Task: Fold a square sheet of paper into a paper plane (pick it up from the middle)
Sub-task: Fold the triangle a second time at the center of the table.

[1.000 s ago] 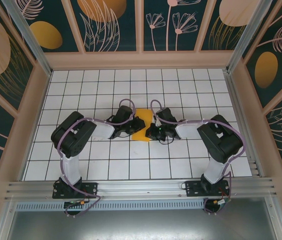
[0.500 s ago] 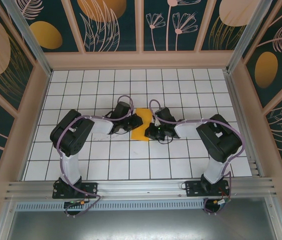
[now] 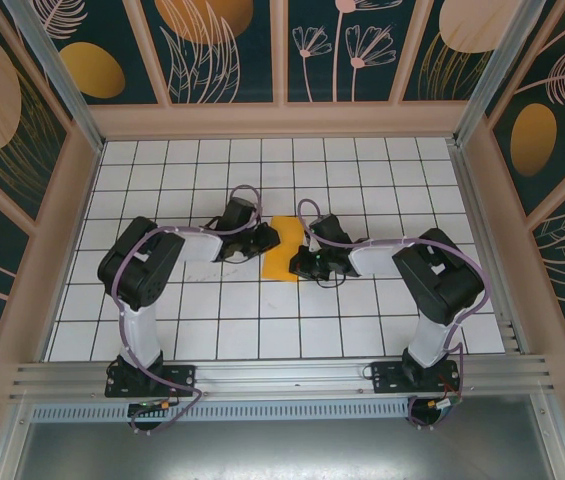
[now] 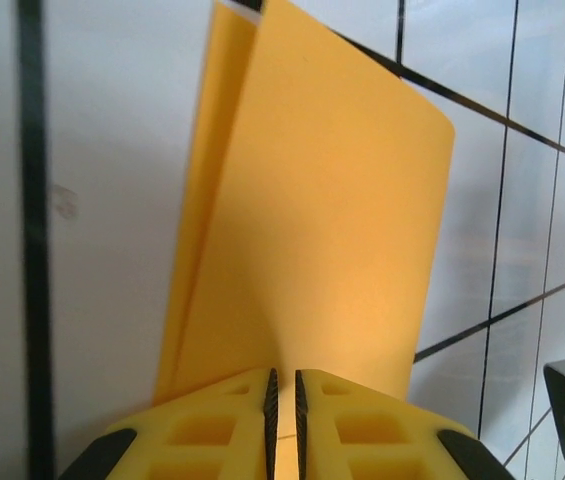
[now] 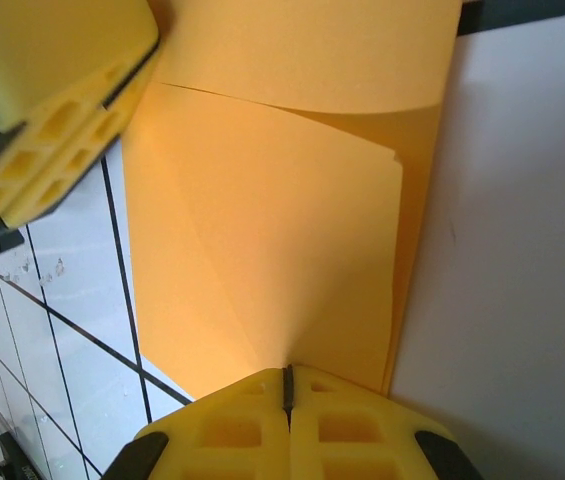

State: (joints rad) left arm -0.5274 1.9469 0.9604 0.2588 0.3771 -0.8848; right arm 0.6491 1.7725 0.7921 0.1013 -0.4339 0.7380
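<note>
The square sheet of paper (image 3: 284, 236) is orange-yellow and lies folded into a narrow upright strip at the table's middle. In the left wrist view the sheet of paper (image 4: 322, 220) shows two layers, with a thin second edge on its left. The right wrist view shows the paper (image 5: 282, 250) with a loose upper flap. My left gripper (image 3: 271, 241) is over the strip's left edge, its jaws (image 4: 283, 372) a thin slit apart with paper showing between them. From the right, my right gripper (image 3: 302, 262) is shut tight (image 5: 285, 370) on the opposite edge.
White grid-tiled table (image 3: 262, 320) inside a walled booth with patterned panels (image 3: 212, 50). Both arms reach in from the near edge and meet at the centre. The left gripper's yellow fingers (image 5: 52, 100) show close by in the right wrist view.
My left gripper has drawn back to the left and slightly away, from over the paper's middle to its left edge. The right gripper and the paper have hardly moved.
</note>
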